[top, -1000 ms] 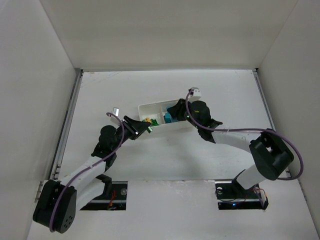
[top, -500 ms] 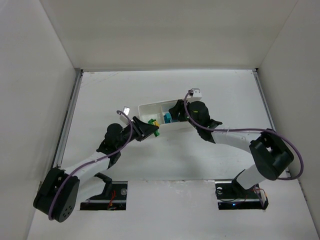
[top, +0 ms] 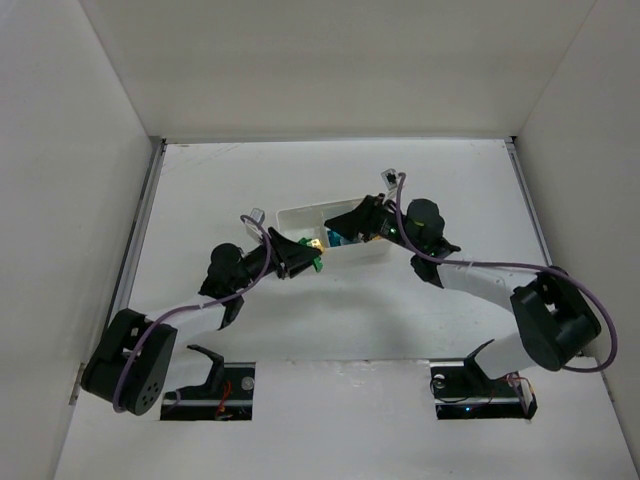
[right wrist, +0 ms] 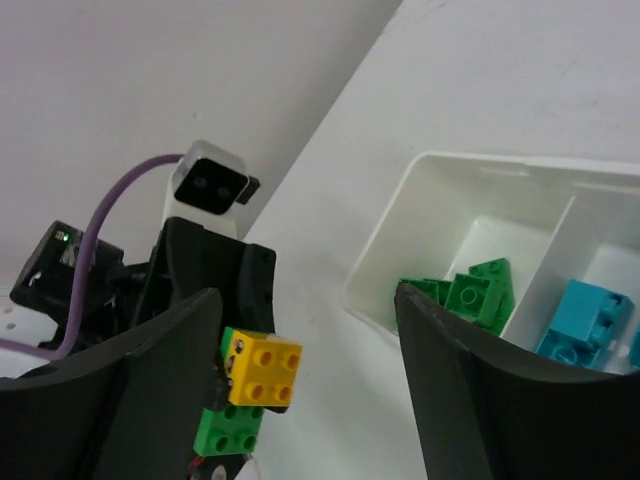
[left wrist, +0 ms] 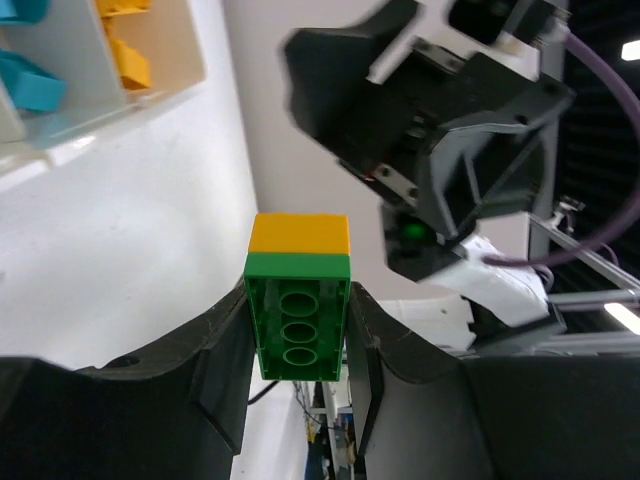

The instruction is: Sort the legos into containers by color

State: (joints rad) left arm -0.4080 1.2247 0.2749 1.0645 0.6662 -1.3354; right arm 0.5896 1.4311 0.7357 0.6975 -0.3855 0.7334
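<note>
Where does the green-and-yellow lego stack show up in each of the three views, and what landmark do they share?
Top external: centre, the lego stack at the tip of the left claw, just below the left end of the white tray.
Left wrist: centre, clamped in that claw, yellow brick on top.
Right wrist: lower left, yellow above green.
Shared landmark: the white tray, seen in all three.

nothing can be read in any view. the legos [left wrist: 298,300], the tray [right wrist: 378,262] and the worktop [top: 330,315] carry no legible writing, number, brand or sign. the dark boards [top: 500,405] at the arm bases are too small to tell any marking.
</note>
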